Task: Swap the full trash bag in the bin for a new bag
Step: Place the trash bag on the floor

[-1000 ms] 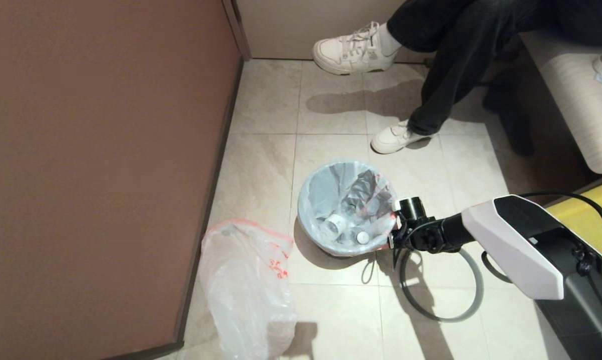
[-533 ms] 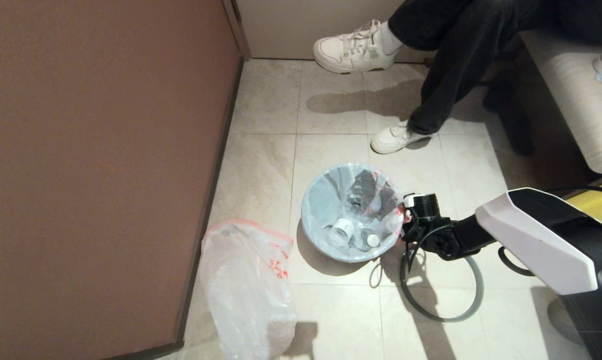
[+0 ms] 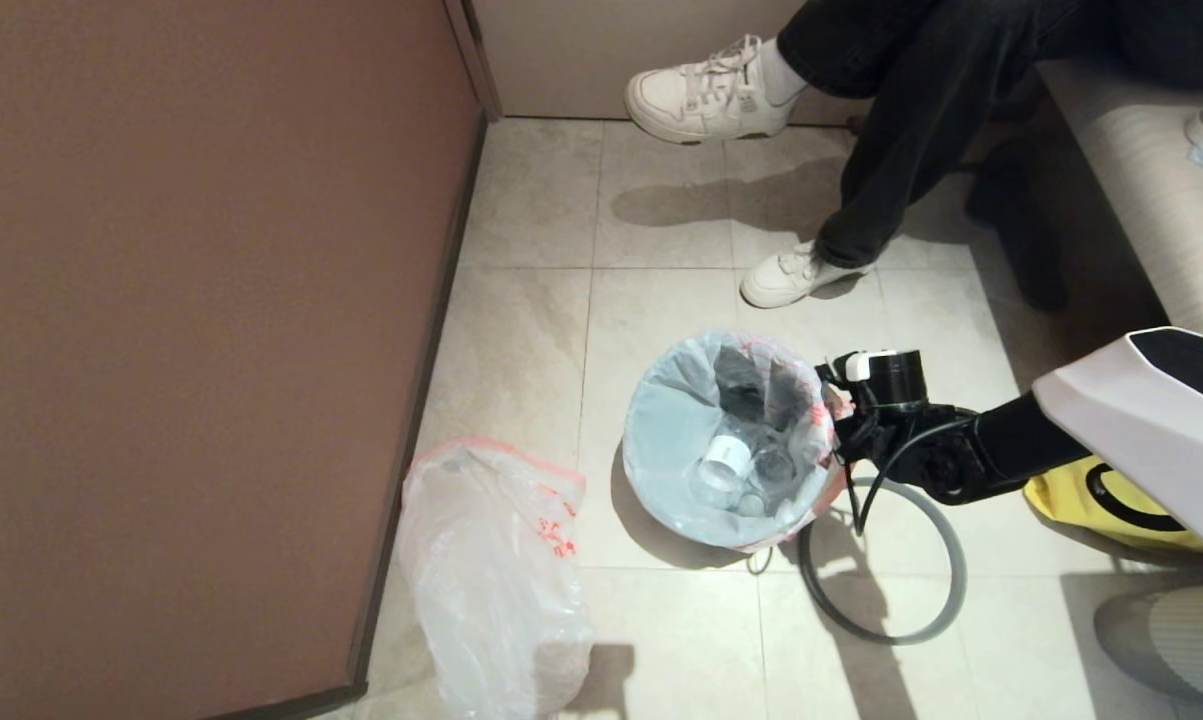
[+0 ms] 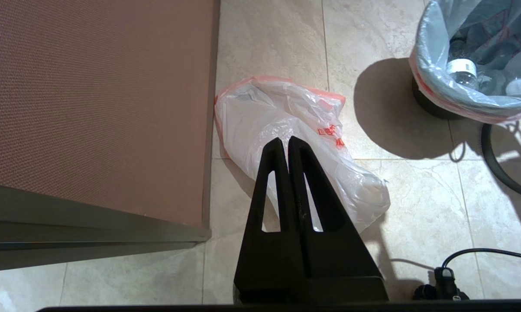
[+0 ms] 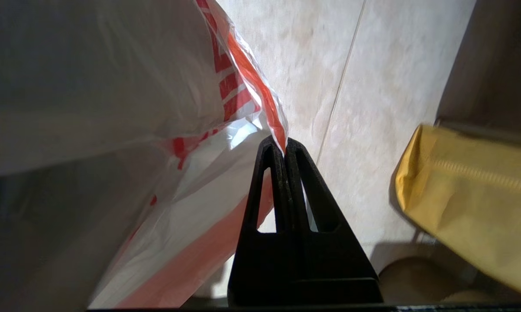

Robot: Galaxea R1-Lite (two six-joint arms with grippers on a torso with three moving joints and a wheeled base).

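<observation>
The full trash bag (image 3: 726, 440) lines the bin (image 4: 431, 106), with a white cup and bottle shapes inside. My right gripper (image 3: 833, 400) is at the bag's right rim, shut on its pink-red edge (image 5: 260, 93). The bin's grey hoop (image 3: 961, 590) lies on the floor to the right of the bin, under my right arm. The new bag (image 3: 491, 580) lies crumpled on the tiles by the brown wall, showing its pink-red edge and red print. My left gripper (image 4: 285, 141) hangs above the new bag (image 4: 286, 117), shut and holding nothing. It does not show in the head view.
A brown wall panel (image 3: 201, 300) runs along the left. A seated person's legs and white shoes (image 3: 786, 275) are just beyond the bin. A yellow bag (image 3: 1101, 505) lies at the right under my arm, and a bench (image 3: 1141, 200) stands behind it.
My right gripper has moved right and slightly away with the bag's edge in it. The bag and bin have shifted right with it, partly over the hoop.
</observation>
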